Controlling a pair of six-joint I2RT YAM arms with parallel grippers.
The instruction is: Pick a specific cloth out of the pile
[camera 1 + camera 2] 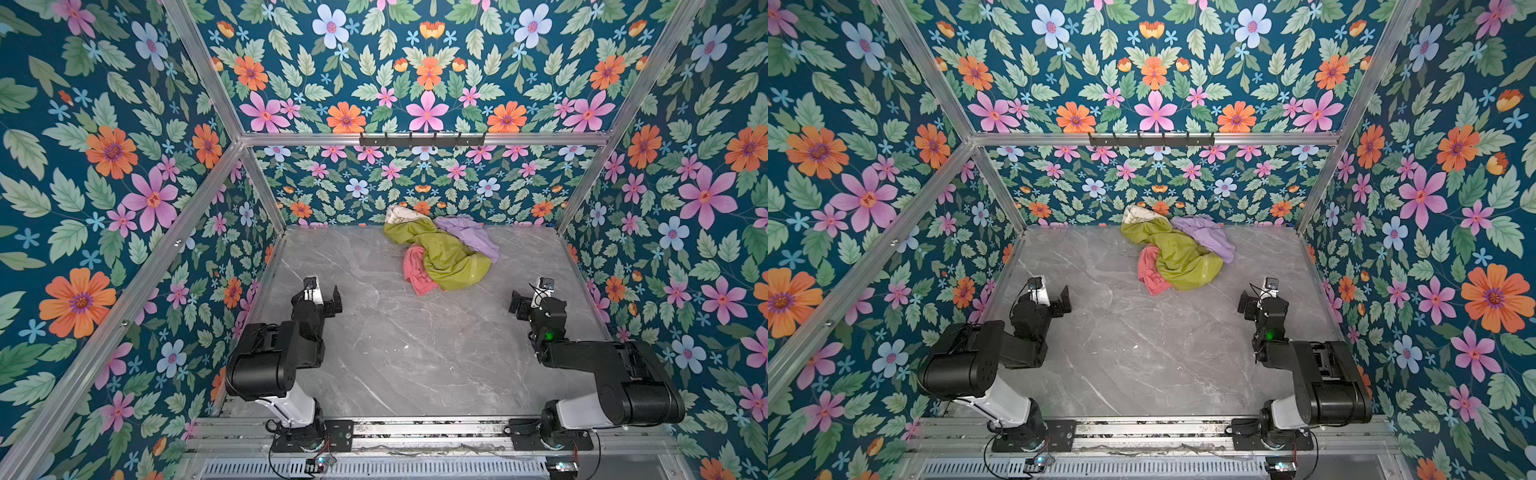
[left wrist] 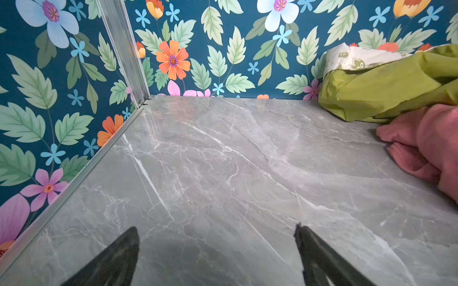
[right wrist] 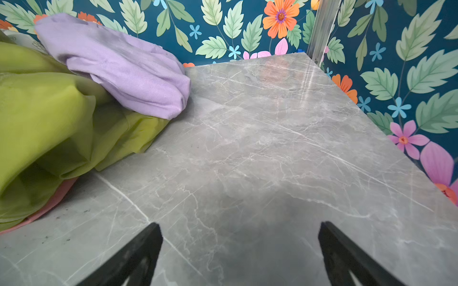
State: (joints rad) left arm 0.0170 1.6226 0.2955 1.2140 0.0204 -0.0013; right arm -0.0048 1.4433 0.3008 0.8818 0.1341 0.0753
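The pile lies at the far middle of the grey marble table, against the back wall. The cloth, salmon-pink, pokes out at the pile's near left edge from under an olive-green cloth. The cloth shows in both top views, and in the left wrist view the cloth is at the frame's edge. Only a thin pink strip of the cloth shows in the right wrist view. My left gripper and right gripper stand open over bare table, well short of the pile.
A lilac cloth lies on the pile's right and a cream patterned cloth at its back. Floral walls with aluminium posts close in three sides. A black hook rail hangs on the back wall.
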